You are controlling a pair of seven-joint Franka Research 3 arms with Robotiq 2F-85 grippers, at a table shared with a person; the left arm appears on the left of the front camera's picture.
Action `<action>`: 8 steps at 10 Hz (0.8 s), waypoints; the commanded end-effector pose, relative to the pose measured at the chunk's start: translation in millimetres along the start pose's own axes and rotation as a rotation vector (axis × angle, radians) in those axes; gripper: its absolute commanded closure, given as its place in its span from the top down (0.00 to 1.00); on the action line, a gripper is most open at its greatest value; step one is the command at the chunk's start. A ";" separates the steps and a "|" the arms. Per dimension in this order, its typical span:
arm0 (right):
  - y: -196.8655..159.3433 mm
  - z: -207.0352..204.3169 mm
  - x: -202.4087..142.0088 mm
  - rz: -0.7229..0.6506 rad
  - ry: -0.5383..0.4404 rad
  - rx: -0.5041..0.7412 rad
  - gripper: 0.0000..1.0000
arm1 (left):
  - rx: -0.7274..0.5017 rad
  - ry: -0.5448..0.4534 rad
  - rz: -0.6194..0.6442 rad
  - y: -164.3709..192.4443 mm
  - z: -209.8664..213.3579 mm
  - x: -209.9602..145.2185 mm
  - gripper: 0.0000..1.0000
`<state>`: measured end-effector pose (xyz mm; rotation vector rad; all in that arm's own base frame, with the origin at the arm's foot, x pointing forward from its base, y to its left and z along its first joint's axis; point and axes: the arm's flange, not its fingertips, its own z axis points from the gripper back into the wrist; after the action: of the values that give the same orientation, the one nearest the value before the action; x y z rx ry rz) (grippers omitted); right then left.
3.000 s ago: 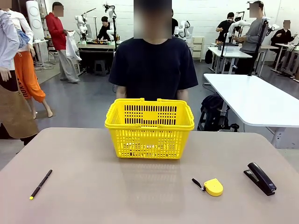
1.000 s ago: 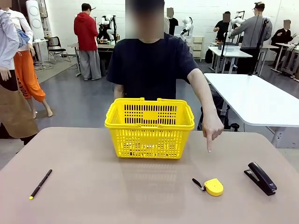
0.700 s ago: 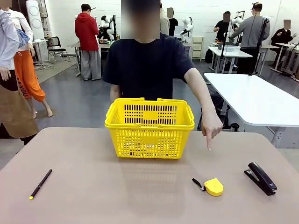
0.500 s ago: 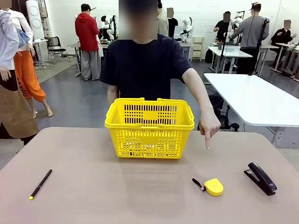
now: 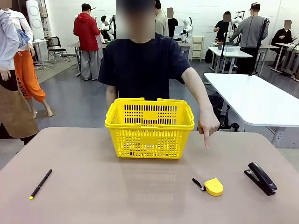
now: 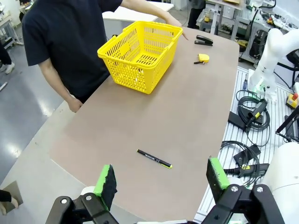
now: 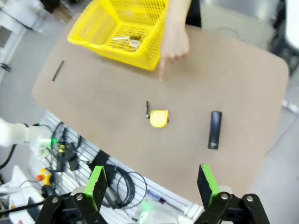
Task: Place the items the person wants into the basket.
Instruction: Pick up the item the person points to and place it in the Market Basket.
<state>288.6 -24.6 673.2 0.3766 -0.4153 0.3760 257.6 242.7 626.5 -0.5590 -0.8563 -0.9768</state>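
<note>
The person's hand (image 5: 207,125) points a finger down at the yellow tape measure (image 5: 213,186), which lies near the desk's (image 5: 93,186) robot-side edge, toward its right: likely the wanted item. Basket (image 5: 149,122) waits mid-desk. Both the left pincer (image 6: 161,175) and right pincer (image 7: 152,186) gape wide, empty, high above.

front: level, facing person | wrists: high, looking down (all share basket (image 5: 149,127))

A grey floor (image 5: 88,100) runs back to a white wall (image 5: 205,14). White tables (image 5: 254,100) stand right of the brown worktop's far right corner, and a dark chair (image 5: 55,45), seemingly an office one, sits far left.
</note>
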 end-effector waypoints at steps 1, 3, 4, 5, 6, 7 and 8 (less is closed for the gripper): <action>29.3 -28.5 56.6 -0.089 0.229 -0.094 1.00 | 0.001 -0.015 -0.023 0.9 2.8 0.5 1.00; 42.7 -140.9 83.4 -0.130 0.358 -0.255 1.00 | 0.001 -0.015 -0.023 0.9 2.8 0.5 1.00; 38.8 -184.0 85.8 -0.146 0.402 -0.294 1.00 | 0.001 -0.015 -0.023 0.9 2.8 0.5 1.00; 33.2 -212.1 83.5 -0.138 0.401 -0.297 1.00 | 0.001 -0.015 -0.023 0.9 2.8 0.5 1.00; 23.1 -236.5 75.1 -0.130 0.391 -0.298 1.00 | 0.001 -0.015 -0.023 0.9 2.8 0.5 1.00; 14.4 -255.2 61.1 -0.109 0.358 -0.311 1.00 | 0.001 -0.015 -0.023 0.9 2.8 0.5 1.00; 8.2 -269.2 53.6 -0.093 0.301 -0.329 1.00 | 0.001 -0.015 -0.023 0.9 2.8 0.5 1.00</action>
<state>423.8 116.5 478.7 0.0348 -0.0804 0.2589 257.9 243.7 626.6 -0.5574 -0.8541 -0.9754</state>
